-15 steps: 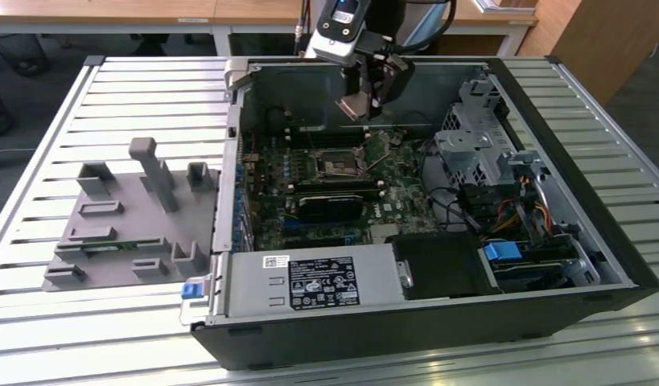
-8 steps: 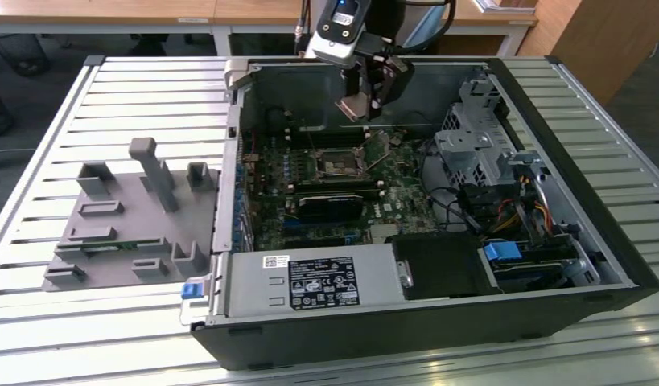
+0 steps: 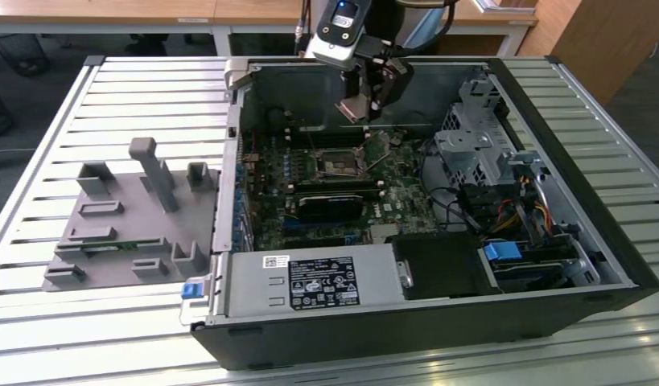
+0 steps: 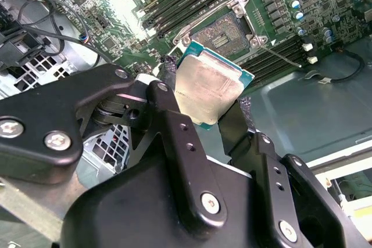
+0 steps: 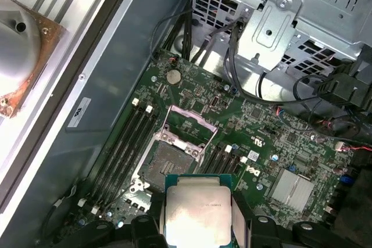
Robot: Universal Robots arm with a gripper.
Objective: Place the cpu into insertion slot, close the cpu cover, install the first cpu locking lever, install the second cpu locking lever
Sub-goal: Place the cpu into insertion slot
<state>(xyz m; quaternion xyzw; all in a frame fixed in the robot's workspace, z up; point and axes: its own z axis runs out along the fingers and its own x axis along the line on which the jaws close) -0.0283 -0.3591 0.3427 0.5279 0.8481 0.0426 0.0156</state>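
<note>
cpu is gripped by opposite edges, clear of the board | end effector is clenched on cpu | insertion slot is seen bare just below, cpu cover raised | judged: chip best kept flat, squared to slot.

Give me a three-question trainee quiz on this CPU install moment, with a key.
1. True or false: the cpu already lies in the slot.
2. The hand is: A) open, B) shut on the cpu, C) shut on a cable.
3. Fill in: the cover stands ____, leaving the slot bare.
Key: 1 false, the hand holds it in the air; 2 B; 3 open.
</note>
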